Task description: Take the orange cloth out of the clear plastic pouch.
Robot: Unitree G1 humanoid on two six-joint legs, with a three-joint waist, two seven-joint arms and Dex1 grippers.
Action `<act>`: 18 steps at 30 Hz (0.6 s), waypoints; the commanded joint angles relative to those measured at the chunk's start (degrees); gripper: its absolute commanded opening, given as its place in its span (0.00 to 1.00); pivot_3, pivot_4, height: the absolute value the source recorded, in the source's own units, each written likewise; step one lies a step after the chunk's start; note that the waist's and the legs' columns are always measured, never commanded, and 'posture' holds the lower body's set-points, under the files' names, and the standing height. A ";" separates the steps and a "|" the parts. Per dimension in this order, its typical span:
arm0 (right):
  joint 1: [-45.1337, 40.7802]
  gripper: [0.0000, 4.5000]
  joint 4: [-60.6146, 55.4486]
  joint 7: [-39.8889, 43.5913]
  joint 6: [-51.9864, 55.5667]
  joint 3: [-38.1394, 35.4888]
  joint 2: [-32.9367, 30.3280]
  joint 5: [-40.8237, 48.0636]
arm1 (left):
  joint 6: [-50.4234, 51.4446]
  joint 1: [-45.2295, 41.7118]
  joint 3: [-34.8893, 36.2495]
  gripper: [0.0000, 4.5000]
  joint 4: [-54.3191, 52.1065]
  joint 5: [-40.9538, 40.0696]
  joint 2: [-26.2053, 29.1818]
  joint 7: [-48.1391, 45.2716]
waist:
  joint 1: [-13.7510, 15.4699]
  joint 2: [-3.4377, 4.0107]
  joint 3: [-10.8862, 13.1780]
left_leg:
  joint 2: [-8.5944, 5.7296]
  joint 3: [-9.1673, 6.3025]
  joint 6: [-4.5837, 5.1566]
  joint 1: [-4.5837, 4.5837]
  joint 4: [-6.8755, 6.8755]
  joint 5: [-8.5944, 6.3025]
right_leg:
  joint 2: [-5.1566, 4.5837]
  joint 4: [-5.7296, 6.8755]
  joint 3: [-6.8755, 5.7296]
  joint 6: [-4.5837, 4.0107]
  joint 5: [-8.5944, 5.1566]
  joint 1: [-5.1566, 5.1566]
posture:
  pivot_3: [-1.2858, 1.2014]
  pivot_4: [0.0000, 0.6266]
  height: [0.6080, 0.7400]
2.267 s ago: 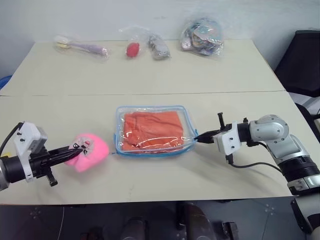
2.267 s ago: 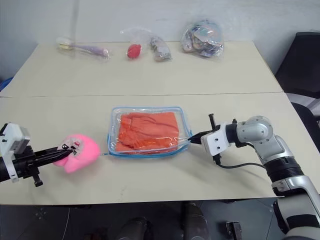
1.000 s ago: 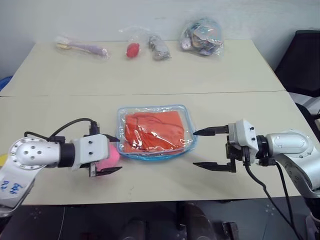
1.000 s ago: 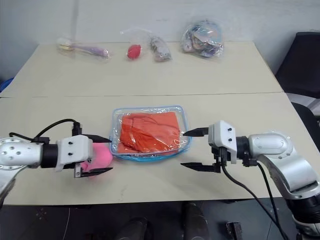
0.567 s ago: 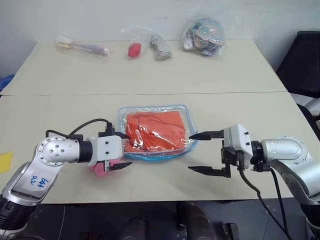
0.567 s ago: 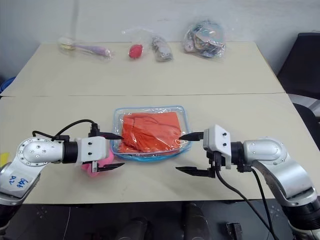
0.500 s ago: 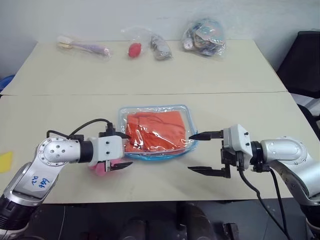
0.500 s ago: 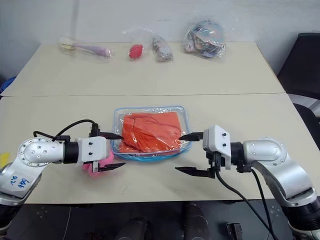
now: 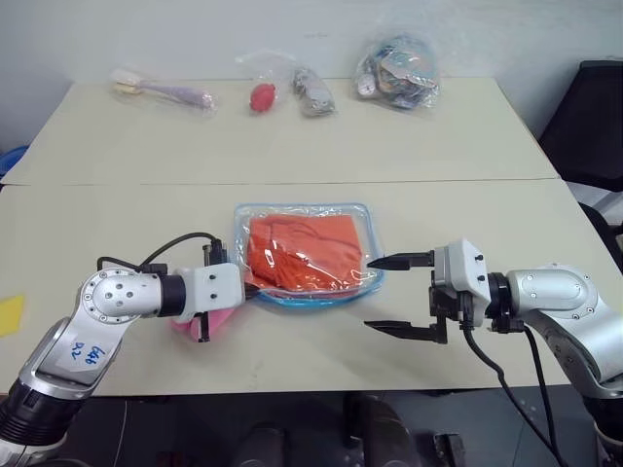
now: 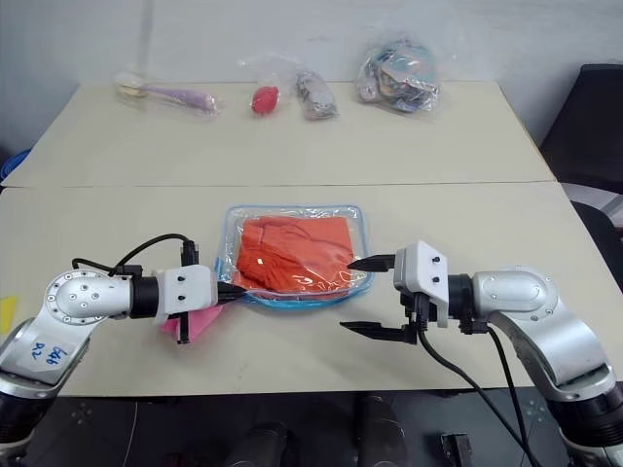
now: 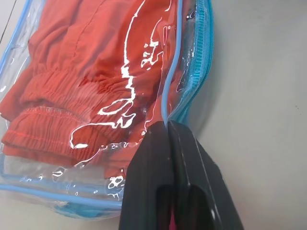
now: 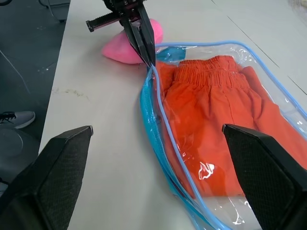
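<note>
The clear plastic pouch [image 9: 303,208] with light-blue zip edging lies flat in the middle of the near table, and the orange cloth [image 9: 307,255] is folded inside it. My left gripper [image 9: 251,289] is at the pouch's near-left corner, shut on the pouch's blue-edged rim [image 11: 165,103]; the right wrist view shows its fingers [image 12: 145,45] pinching that rim. My right gripper [image 9: 382,295] stands open just off the pouch's right side, one finger level with the pouch's edge and the other nearer the table's front. It holds nothing.
A pink plush toy [image 9: 220,318] lies under my left hand beside the pouch. Several bagged items [image 9: 394,73] line the far table's back edge. A yellow note [image 9: 10,313] sits at the left edge, and a black chair [image 9: 589,117] stands to the right.
My left gripper, open beside the pink toy before, has closed on the pouch's left rim after edging toward it. The right gripper has opened and now keeps still.
</note>
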 commanded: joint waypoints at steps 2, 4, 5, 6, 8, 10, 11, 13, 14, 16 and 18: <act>-0.64 1.00 -1.10 -0.20 -0.78 -1.59 0.09 -0.39 | -0.59 -0.61 0.37 0.00 -0.76 0.44 -0.96 0.54 | 0.01 0.00 0.00 | 0.00 0.00 0.00 0.00 0.00 0.00 | 0.00 0.00 0.00 0.00 0.00 0.00 | 0.52 0.24 1.00; -0.64 1.00 -0.99 -0.27 -1.00 -1.58 0.14 -0.72 | -0.52 -0.65 0.70 0.00 -0.78 -0.01 -1.78 0.93 | 0.05 0.00 0.00 | 0.00 0.00 0.00 0.00 0.00 0.00 | 0.00 0.00 0.00 0.00 0.00 0.00 | 0.52 0.24 1.00; -0.67 1.00 -0.93 -0.35 -1.18 -1.50 0.21 -0.95 | -0.55 -0.80 1.05 0.00 -0.88 -0.55 -2.42 1.14 | 0.11 0.00 0.00 | 0.00 0.00 0.00 0.00 0.00 0.00 | 0.00 0.00 0.00 0.00 0.00 0.00 | 0.52 0.24 1.00; -0.71 1.00 -0.89 -0.42 -1.47 -1.35 0.33 -1.28 | -0.39 -1.11 1.55 0.00 -1.06 -1.17 -3.20 1.46 | 0.15 -0.01 0.00 | -0.01 0.00 0.01 0.00 0.01 0.00 | -0.01 0.01 0.01 0.01 0.00 0.00 | 0.52 0.24 1.00; -0.76 1.00 -0.88 -0.58 -2.06 -0.88 0.64 -2.21 | 0.63 -2.12 2.85 0.00 -1.43 -2.34 -4.87 2.52 | 0.36 -0.01 -0.01 | -0.01 0.00 0.01 0.00 0.03 0.00 | 0.00 0.01 0.00 0.01 0.01 0.00 | 0.52 0.24 1.00; -0.62 1.00 -0.96 -0.91 -2.46 -0.13 0.92 -3.48 | 2.41 -3.90 4.58 0.00 -1.66 -3.50 -6.89 4.67 | 0.59 -0.02 -0.01 | -0.01 0.00 0.01 0.00 0.06 0.01 | 0.00 0.01 0.00 0.02 0.01 0.00 | 0.52 0.24 1.00; -0.54 1.00 -0.87 -1.02 -2.82 0.29 1.12 -4.22 | 3.09 -4.73 5.25 0.00 -1.67 -3.87 -7.79 5.61 | 0.73 -0.02 -0.01 | -0.01 0.00 0.01 0.01 0.09 0.01 | 0.00 0.02 0.00 0.03 0.02 0.00 | 0.52 0.24 1.00; -0.36 1.00 -0.53 -1.44 -3.68 1.02 1.57 -6.10 | 4.31 -5.68 6.09 0.00 -1.87 -4.38 -9.01 6.83 | 0.97 -0.03 -0.02 | -0.01 0.00 0.01 0.00 0.11 0.01 | 0.00 0.03 0.01 0.05 0.03 0.01 | 0.52 0.24 1.00; -0.18 0.92 -0.41 -1.58 -3.84 1.48 1.92 -6.74 | 4.97 -6.04 6.38 0.00 -2.04 -4.51 -9.60 7.51 | 1.01 -0.03 -0.02 | -0.02 0.01 0.01 0.01 0.11 0.01 | 0.00 0.03 0.03 0.05 0.03 0.01 | 0.52 0.24 1.00; 0.13 0.81 -0.62 -1.93 -3.89 2.52 2.80 -7.51 | 6.80 -6.52 6.56 0.00 -2.66 -4.95 -10.69 8.88 | 1.03 -0.04 -0.02 | -0.02 0.03 0.01 0.01 0.10 0.01 | 0.00 0.03 0.04 0.05 0.03 0.01 | 0.52 0.24 1.00; -0.28 0.64 -0.33 -3.27 -4.58 4.36 4.32 -9.81 | 8.37 -6.20 6.05 0.00 -3.94 -5.37 -11.45 9.36 | 1.03 -0.06 -0.03 | -0.02 0.03 0.02 0.02 0.11 0.01 | 0.00 0.04 0.04 0.05 0.03 0.00 | 0.52 0.24 1.00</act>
